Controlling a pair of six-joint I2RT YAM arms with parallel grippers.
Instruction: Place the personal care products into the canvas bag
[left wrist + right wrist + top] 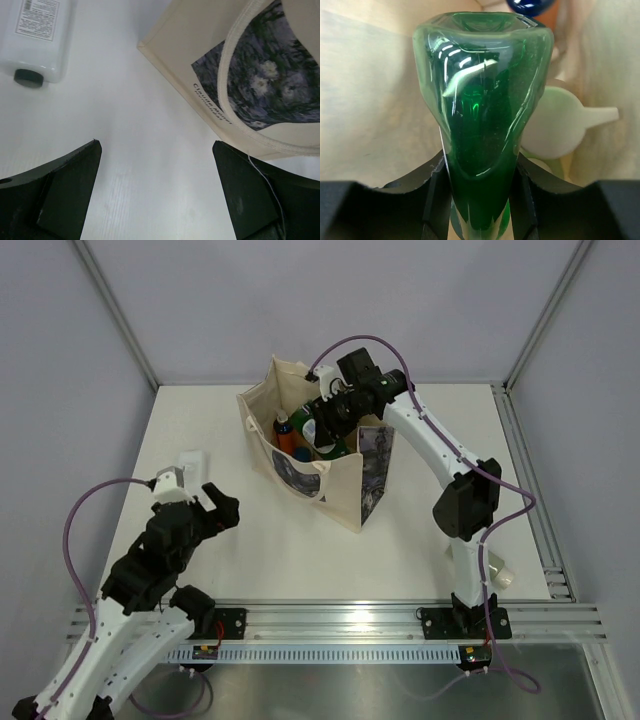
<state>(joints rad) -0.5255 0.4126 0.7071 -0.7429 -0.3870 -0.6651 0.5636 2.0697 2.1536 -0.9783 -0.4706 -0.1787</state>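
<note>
White table [300,550]: the canvas bag [345,495] hides most of the green bottle [480,115] that my right gripper [480,200] clenches; my left gripper [156,195] gapes, empty.

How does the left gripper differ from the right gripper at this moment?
The left gripper is open and empty; the right gripper is shut on the green bottle. The left hangs over the table beside the canvas bag; the right reaches into the bag. Both are dark.

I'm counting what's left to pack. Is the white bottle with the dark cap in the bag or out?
Out. The white bottle lies on its side on the table, apart from the canvas bag.
</note>
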